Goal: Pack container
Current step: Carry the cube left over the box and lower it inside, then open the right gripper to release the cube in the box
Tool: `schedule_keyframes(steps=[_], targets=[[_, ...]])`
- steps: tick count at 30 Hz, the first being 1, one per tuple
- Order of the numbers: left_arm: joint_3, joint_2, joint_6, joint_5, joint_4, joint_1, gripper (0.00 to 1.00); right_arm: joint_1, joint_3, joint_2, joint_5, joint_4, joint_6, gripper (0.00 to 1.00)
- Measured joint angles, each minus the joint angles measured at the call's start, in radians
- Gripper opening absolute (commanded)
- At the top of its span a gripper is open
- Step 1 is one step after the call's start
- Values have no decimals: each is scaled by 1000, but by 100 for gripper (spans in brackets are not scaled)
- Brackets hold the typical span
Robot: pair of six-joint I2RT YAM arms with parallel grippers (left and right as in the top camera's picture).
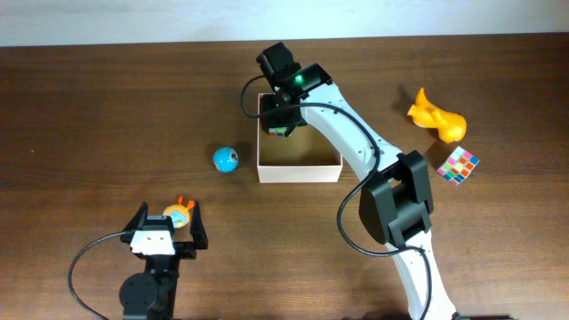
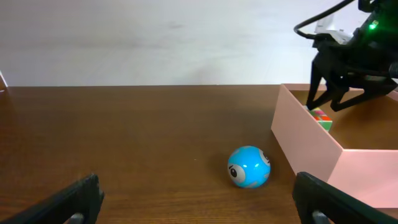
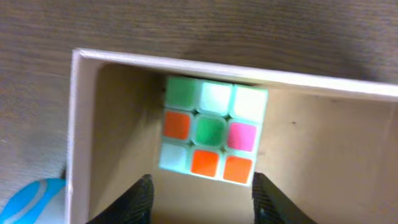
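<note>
Your right gripper hangs with its fingers partly open over the container, which sits directly beneath it, and a puzzle cube lies in the box's corner just ahead of the fingertips, ungripped.

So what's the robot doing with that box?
It's packing toys into it. The right end effector is open and hangs just over a colourful puzzle cube that lies in a corner of the container. A blue ball, a yellow toy and a second cube sit on the table outside the box. The left end effector is open too, raised near the table's front edge, with a little orange toy right by it.
</note>
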Motion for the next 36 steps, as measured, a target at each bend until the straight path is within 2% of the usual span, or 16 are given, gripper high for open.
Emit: schedule_keyframes(steps=[5, 13, 36], targets=[[0, 0, 0, 0, 0, 0, 99, -25, 0, 0, 7, -11, -9, 26], [0, 0, 0, 0, 0, 0, 99, -64, 0, 0, 38, -7, -27, 24], [0, 0, 0, 0, 0, 0, 99, -65, 2, 82, 84, 32, -32, 25]])
